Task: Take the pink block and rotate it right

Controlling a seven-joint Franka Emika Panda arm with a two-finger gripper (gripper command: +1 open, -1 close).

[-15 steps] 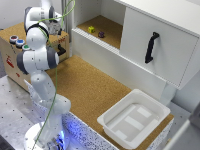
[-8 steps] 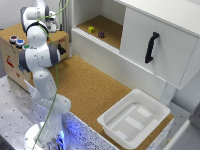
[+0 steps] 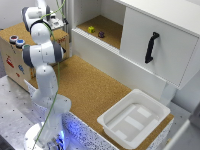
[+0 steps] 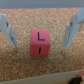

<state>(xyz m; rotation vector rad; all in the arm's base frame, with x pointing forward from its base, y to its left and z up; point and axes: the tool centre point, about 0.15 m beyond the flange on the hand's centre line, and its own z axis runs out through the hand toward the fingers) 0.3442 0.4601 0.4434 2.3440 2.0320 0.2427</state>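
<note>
In the wrist view the pink block lies on a cork surface, with a dark "L"-like mark on its upper face. My gripper is open, with one light-blue finger on each side of the block and a gap between each finger and the block. In the exterior view my hand is at the back on the exterior view's left, over a raised wooden shelf. The block itself is hidden there behind the arm.
A white bin stands on the cork table near the front. A white cabinet has an open compartment holding a small yellow object and a dark one. Its door has a black handle. A wooden box stands beside the arm.
The upper arm has shifted slightly toward the exterior view's right since a second ago. Little has moved in the last half second.
</note>
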